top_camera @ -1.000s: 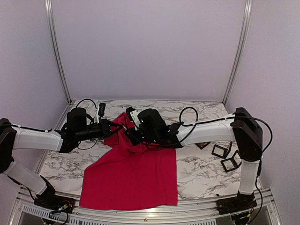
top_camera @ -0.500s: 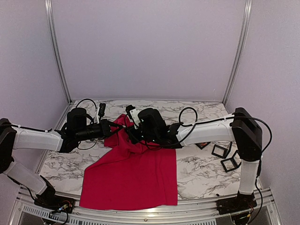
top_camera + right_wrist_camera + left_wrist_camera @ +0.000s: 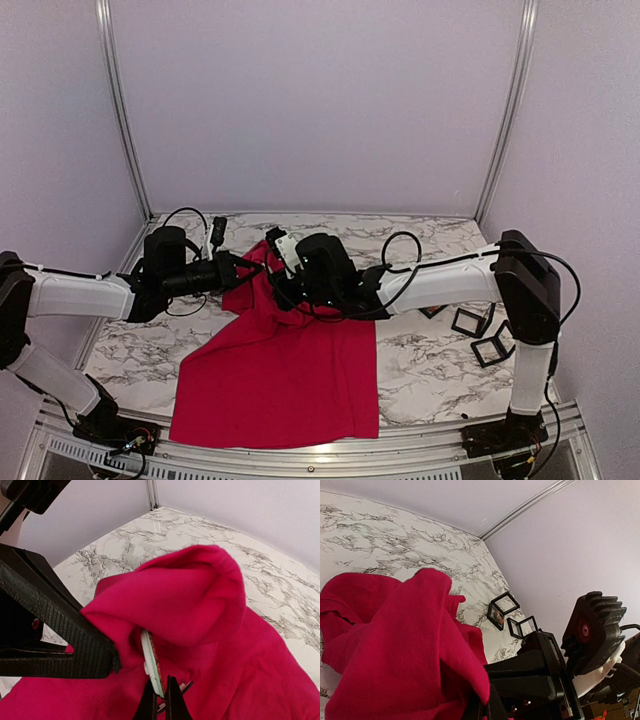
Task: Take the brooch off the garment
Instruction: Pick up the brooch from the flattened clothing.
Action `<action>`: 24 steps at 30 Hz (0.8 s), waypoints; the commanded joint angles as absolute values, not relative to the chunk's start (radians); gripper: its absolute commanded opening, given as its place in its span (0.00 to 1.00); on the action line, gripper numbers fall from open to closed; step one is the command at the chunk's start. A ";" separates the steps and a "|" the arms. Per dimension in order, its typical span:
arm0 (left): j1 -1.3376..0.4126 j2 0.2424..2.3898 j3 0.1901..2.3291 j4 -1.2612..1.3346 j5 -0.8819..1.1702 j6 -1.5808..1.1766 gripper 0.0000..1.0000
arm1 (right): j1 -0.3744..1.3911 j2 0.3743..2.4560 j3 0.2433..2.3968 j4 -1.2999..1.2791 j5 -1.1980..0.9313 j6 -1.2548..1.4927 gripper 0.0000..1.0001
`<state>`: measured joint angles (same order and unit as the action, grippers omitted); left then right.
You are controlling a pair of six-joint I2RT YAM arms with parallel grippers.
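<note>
Right pincer (image 3: 160,702) has just closed on pale brooch (image 3: 151,662), left pincer (image 3: 482,707) clamping bunched red garment (image 3: 410,645).

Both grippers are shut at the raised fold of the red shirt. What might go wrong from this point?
1. The right gripper pinches only the thin lower edge of the brooch, so it may slip off when pulled.
2. The garment wraps closely round the brooch, so a pull may drag cloth along rather than free it.
3. The left gripper holds just a small fold, which may slide out under tension.
</note>
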<state>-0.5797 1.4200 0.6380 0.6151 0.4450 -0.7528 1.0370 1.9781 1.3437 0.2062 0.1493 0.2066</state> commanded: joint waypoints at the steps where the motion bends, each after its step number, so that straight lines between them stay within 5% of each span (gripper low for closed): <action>1: -0.577 1.427 0.690 0.605 0.478 -0.733 0.00 | 1.045 1.932 1.347 0.205 0.154 0.197 0.00; 13: -0.612 1.372 0.698 0.447 0.401 -0.634 0.52 | 1.045 1.926 1.430 -0.024 0.187 0.236 0.00; 18: -0.658 1.364 0.698 0.353 0.314 -0.591 0.45 | 1.043 1.907 1.421 -0.033 0.179 0.252 0.00; 24: -0.670 1.369 0.705 0.305 0.238 -0.581 0.25 | 1.027 1.878 1.387 -0.011 0.108 0.264 0.00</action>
<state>-0.6659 1.3849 0.6861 0.3809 0.3084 -0.6094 1.0374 1.9457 1.3903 -0.0174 0.1539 0.2405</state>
